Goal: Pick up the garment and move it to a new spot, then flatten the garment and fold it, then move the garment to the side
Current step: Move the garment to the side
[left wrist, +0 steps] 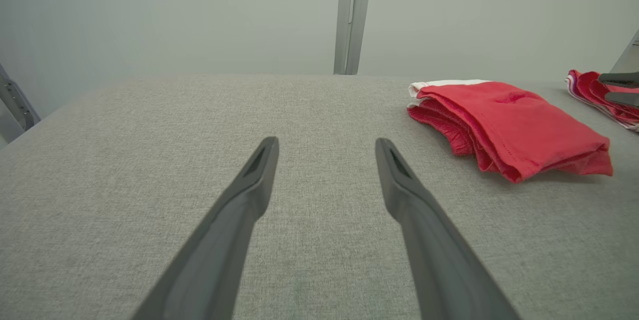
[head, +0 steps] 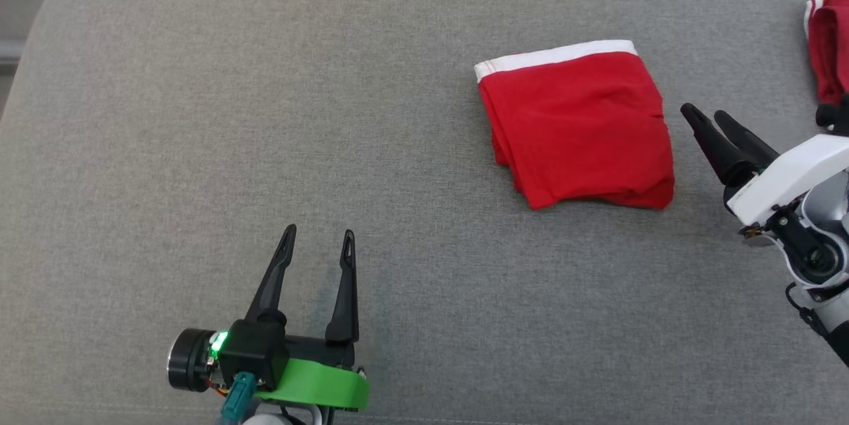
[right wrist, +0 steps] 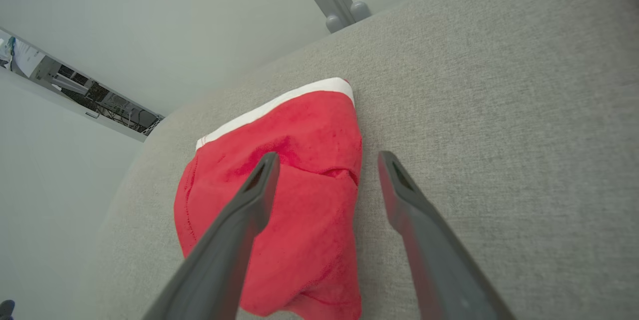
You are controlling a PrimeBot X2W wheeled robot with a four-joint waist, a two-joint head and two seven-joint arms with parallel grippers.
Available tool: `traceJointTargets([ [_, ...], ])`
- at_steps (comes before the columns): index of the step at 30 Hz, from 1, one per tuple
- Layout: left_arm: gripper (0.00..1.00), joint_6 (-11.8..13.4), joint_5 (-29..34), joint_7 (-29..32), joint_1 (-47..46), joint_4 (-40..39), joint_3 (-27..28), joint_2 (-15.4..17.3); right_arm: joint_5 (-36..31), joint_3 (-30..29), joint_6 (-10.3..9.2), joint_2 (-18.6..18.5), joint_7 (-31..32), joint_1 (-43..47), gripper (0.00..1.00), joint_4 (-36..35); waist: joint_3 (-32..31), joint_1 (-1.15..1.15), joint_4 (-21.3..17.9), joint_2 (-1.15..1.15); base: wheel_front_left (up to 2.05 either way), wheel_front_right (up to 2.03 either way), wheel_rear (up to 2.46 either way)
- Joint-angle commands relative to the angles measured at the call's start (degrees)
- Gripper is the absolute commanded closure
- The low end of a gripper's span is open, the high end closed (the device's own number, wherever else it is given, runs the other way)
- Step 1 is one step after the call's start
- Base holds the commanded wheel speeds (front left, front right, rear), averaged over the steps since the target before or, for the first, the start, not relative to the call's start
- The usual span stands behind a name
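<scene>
Head view looks steeply down; 2 wrist views sit low, all 3 sharing the garment (head: 576, 126).

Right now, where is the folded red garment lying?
In the head view the folded red garment lies right of centre on the grey fabric surface, just left of the open right gripper.

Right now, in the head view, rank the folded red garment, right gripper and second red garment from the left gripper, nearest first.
From the left gripper:
1. folded red garment, ahead to its right
2. right gripper, past that garment's right edge
3. second red garment, far right edge
</scene>
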Motion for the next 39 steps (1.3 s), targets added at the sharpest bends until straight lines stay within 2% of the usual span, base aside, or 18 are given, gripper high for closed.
traceJointTargets([
  [1,0.00,0.2,-0.1,0.0,-1.2,0.0,-0.3,0.1,2.1,0.0,0.01,-0.7,1.4,-1.0,0.00,0.4,3.2,0.00,3.2,0.00,0.00,0.00,0.00],
  [8,0.00,0.5,-0.2,0.0,-2.6,0.1,-1.2,0.1,9.0,1.1,0.01,-2.7,6.1,-3.6,0.00,3.1,5.0,0.00,4.8,0.00,0.00,0.00,0.00],
  [9,0.00,0.5,-0.2,0.0,-2.7,0.1,-1.3,0.1,9.4,1.3,0.01,-2.8,6.3,-3.9,0.04,3.6,5.2,0.00,5.0,0.00,0.00,0.00,0.00],
  [10,0.00,0.6,-0.2,0.0,-2.8,0.1,-1.4,0.1,9.8,1.4,0.01,-2.8,6.2,-4.2,0.18,4.0,5.4,0.00,5.1,0.00,0.00,0.00,0.00],
  [11,0.00,0.5,-0.2,0.0,-2.9,0.1,-1.5,0.1,10.3,1.5,0.01,-2.9,6.4,-4.5,0.51,4.6,5.6,0.00,5.3,0.00,0.00,0.00,0.00],
  [12,0.00,0.5,-0.1,0.0,-3.1,0.0,-1.6,0.1,10.6,1.7,0.01,-2.8,6.4,-4.6,0.56,4.9,5.8,0.00,5.3,0.00,0.00,0.00,0.00],
  [14,0.00,0.6,-0.1,0.0,-3.4,0.0,-1.6,0.1,10.9,2.3,0.01,-2.8,6.1,-5.1,0.91,5.2,6.1,0.00,5.4,0.00,0.00,0.00,0.00],
  [15,0.00,0.6,0.0,0.0,-3.5,0.1,-1.6,0.1,11.1,2.4,0.01,-3.0,5.6,-5.4,1.00,5.1,6.3,0.00,5.4,0.00,0.00,0.00,0.00],
  [18,0.00,0.7,0.3,0.0,-3.8,0.2,-1.6,0.1,11.2,3.1,0.01,-3.9,4.2,-5.5,1.00,4.1,6.7,0.00,5.3,0.00,0.00,0.00,0.00],
  [24,0.00,0.3,1.1,0.0,-3.6,0.1,-0.7,0.1,8.4,5.1,0.01,-8.4,0.2,-5.7,1.00,1.0,6.7,0.00,3.2,0.00,0.00,0.00,0.00],
  [29,0.00,-0.3,1.9,0.0,-4.1,-0.2,0.0,0.1,6.0,6.1,0.01,-13.6,-3.4,-6.5,1.00,-1.5,7.3,0.00,0.4,0.00,0.00,0.00,0.00],
  [30,0.00,-0.7,2.4,0.0,-4.3,-0.2,0.3,0.1,5.0,6.3,0.01,-15.6,-4.8,-6.8,1.00,-2.2,7.7,0.00,-0.7,0.00,0.00,0.00,0.00],
  [39,0.00,-2.5,5.2,0.0,-6.0,-1.1,2.0,0.1,2.7,4.4,0.01,-23.4,-8.9,-8.7,1.00,-2.1,11.5,0.00,-3.7,0.00,0.00,0.00,0.00],
])
